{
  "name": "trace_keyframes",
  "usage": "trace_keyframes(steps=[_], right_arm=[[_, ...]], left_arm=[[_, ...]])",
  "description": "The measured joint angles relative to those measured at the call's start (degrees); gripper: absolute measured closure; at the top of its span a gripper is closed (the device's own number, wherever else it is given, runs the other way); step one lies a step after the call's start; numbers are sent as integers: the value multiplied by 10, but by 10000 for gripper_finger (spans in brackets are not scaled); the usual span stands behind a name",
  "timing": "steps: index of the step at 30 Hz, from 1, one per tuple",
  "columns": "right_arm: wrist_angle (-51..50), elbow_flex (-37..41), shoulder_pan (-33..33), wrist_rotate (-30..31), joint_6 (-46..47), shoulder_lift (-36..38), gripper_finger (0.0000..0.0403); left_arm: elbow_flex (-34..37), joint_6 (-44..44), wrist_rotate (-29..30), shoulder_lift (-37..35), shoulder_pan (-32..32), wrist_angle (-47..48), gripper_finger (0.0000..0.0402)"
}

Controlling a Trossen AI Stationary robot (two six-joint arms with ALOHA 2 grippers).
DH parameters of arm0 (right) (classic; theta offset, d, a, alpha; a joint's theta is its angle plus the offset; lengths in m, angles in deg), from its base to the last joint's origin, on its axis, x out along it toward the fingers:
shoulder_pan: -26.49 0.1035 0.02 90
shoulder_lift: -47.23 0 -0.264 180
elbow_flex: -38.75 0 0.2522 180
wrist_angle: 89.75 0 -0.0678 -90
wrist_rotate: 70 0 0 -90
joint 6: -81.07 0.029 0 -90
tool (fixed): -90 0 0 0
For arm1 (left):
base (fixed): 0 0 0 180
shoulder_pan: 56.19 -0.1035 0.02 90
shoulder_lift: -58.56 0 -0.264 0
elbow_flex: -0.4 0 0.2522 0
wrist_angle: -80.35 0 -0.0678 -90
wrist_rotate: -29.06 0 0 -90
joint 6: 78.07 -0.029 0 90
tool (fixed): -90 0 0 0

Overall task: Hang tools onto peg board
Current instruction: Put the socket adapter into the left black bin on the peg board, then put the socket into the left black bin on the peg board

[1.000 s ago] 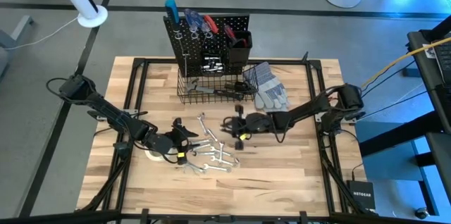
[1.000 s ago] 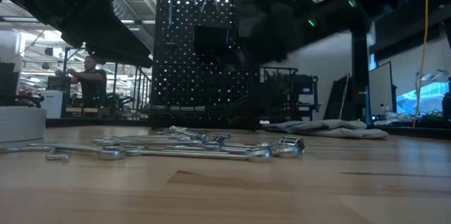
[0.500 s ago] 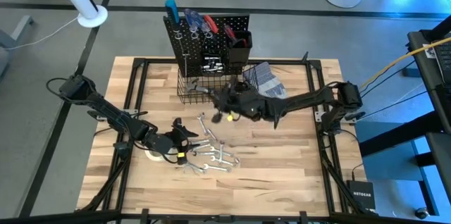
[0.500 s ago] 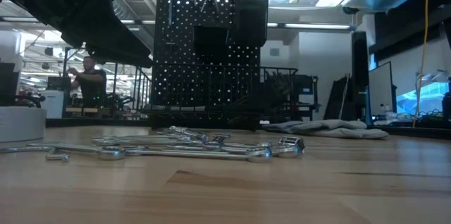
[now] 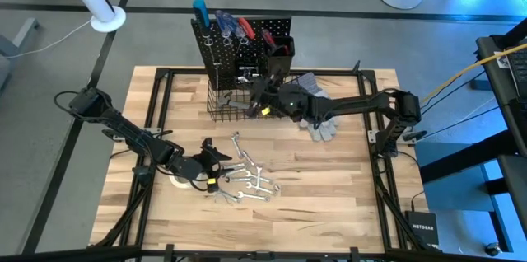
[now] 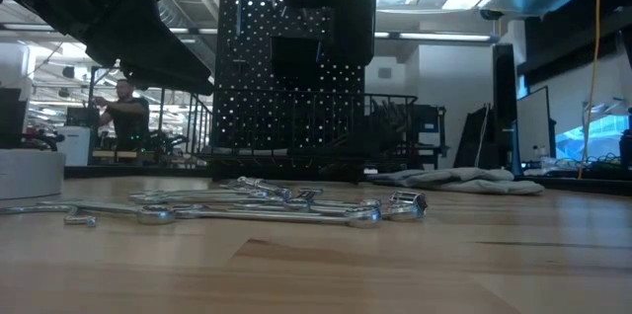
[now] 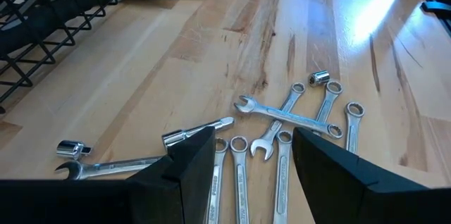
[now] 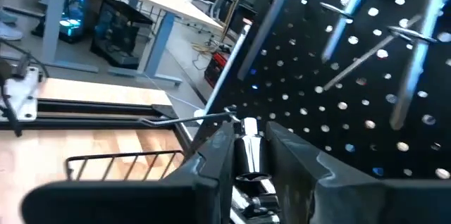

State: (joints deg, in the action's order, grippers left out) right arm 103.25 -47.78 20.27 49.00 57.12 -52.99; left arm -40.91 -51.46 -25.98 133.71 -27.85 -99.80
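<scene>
The black peg board [image 5: 243,44] stands upright at the table's far side, with a few tools on its hooks and a wire basket [image 5: 239,105] at its base. My right gripper [image 5: 257,101] hovers above the basket, close in front of the board [image 8: 338,76], shut on a small silver cylindrical tool [image 8: 248,152]. Several silver wrenches [image 5: 247,178] lie flat on the table's middle. My left gripper [image 7: 250,168] stands open just over their near-left side [image 5: 210,166], touching nothing. My right gripper pinches the silver tool between its two fingers [image 8: 211,160]. The tool's rounded end [image 8: 248,129] sticks forward past the fingertips. The fingers point about level toward the peg board, coming from the table's right. The tool is lifted clear of the table and the basket.
Grey work gloves [image 5: 317,101] lie right of the basket, under the right arm. A white roll [image 5: 177,181] sits under the left arm. Loose sockets [image 7: 318,77] lie among the wrenches. Bare wood lies toward the near edge. A person stands far behind the table [image 6: 123,107].
My right gripper has risen from the table's middle and gone toward the far edge, up to the peg board above the basket, tipping from slanting down to level. It has kept the silver tool between its fingers. The wrenches and my left gripper have stayed put.
</scene>
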Motion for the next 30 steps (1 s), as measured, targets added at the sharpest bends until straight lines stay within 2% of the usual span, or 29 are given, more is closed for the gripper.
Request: trace_keyframes(steps=[5,14,18,24,28,30], right_arm=[[1,0,-11,35,15,0,306],[-14,-1,-3,77,15,1,195],[-23,-1,25,111,-7,11,165],[-153,-1,108,124,-45,65,155],[-285,-1,174,107,13,102,155],[-350,-1,203,65,63,114,155]], left_arm=[[0,0,0,0,0,0,219],[0,0,0,0,0,0,219],[0,0,0,0,0,0,219],[0,2,0,0,0,0,219],[0,4,0,0,0,0,219],[0,4,0,0,0,0,219]])
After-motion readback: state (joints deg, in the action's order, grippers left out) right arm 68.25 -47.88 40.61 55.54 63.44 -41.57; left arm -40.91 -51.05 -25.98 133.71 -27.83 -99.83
